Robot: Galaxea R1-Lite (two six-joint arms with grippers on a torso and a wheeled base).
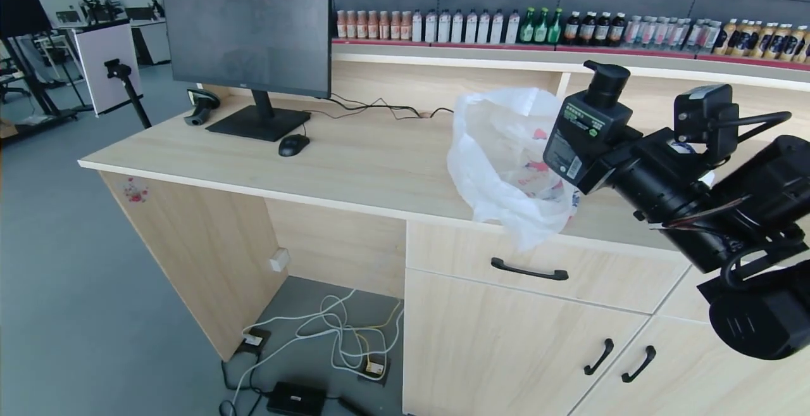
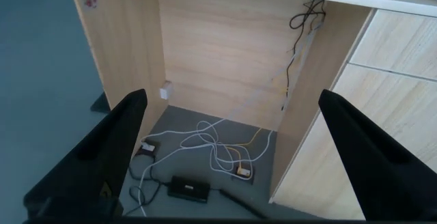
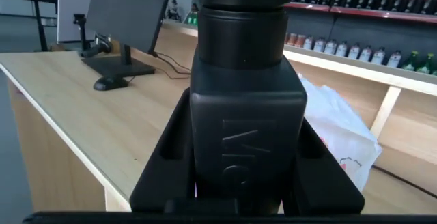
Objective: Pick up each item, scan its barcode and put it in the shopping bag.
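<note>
we see a black square plastic bottle (image 1: pixel 585 128) whose dark label carries white print and a green mark. the thin white plastic shopping bag (image 1: pixel 500 150) shows red and blue patches. the pale wood-grain table (image 1: pixel 367 163) bears a black flat monitor (image 1: pixel 247 23) and a black computer mouse (image 1: pixel 293 145).

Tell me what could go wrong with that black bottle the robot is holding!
1. The bag is limp and sags over the counter edge; a nudge from the bottle might tip it off.
2. The scanner sits far away by the monitor, so the bottle might go in unscanned.
3. The right fingers hold the tilted bottle only low down; it could slip.
</note>
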